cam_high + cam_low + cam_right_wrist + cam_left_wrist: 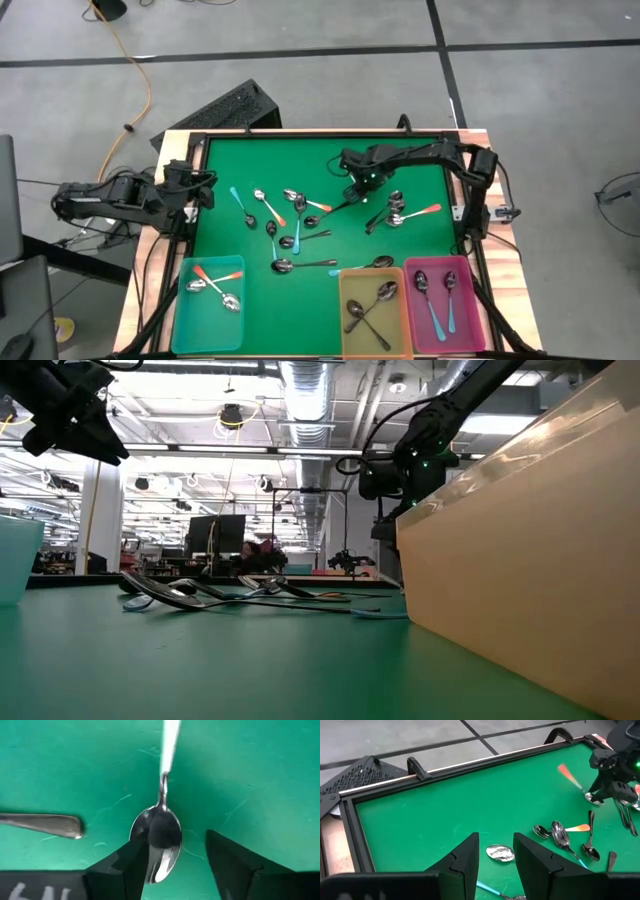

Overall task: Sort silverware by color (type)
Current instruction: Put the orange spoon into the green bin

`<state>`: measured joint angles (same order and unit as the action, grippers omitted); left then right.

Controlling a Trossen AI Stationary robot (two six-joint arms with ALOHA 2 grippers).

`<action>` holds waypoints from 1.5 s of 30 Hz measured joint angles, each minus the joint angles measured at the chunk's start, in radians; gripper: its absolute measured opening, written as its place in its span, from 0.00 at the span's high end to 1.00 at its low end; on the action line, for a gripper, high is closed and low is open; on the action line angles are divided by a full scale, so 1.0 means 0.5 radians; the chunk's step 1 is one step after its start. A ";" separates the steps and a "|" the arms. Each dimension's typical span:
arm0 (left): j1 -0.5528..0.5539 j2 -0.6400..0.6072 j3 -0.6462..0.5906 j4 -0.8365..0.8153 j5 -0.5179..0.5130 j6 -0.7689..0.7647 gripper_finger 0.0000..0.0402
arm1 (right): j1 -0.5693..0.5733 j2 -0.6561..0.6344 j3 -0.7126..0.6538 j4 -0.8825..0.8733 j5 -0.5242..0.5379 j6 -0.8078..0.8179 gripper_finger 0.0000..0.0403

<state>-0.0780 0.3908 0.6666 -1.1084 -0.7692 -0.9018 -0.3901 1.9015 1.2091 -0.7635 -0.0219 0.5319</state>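
Observation:
Several spoons (290, 215) lie loose on the green mat. My right gripper (175, 842) points down, open, over one spoon with an orange-red handle (568, 773). Its fingers stand on either side of the shiny bowl (162, 832), and the handle runs away from them. One finger overlaps the bowl's edge in the right wrist view, and I cannot tell whether it touches. In the high view this gripper (365, 190) is right of the mat's middle. My left gripper (496, 840) waits open at the mat's left edge (205, 190), holding nothing.
Three bins stand along the near edge. The teal bin (180, 300) holds orange-handled spoons, the yellow bin (345, 310) dark metal ones and the pink bin (447, 315) blue-handled ones. A plain metal handle end (50, 825) lies close beside the right gripper. A black frame (320, 135) borders the mat.

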 joint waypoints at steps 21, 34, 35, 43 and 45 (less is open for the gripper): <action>0.001 0.000 0.000 0.000 -0.006 0.001 0.74 | 0.135 0.003 -0.003 0.118 -0.037 -0.065 0.96; 0.001 0.001 0.000 -0.001 -0.010 -0.020 0.74 | 0.271 -0.094 -0.012 0.308 0.114 -0.085 0.99; 0.000 0.001 0.000 0.000 -0.011 -0.020 0.74 | 0.286 -0.107 -0.012 0.338 0.123 -0.081 1.00; 0.001 0.001 0.001 0.000 -0.109 -0.084 0.74 | 0.400 -0.208 -0.012 0.654 0.147 -0.149 1.00; 0.001 0.001 0.001 0.000 -0.108 -0.090 0.74 | 0.441 -0.208 -0.005 0.886 0.150 -0.231 1.00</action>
<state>-0.0776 0.3912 0.6670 -1.1084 -0.8230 -0.9470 -0.1695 1.7977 1.2068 -0.3206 0.0532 0.4167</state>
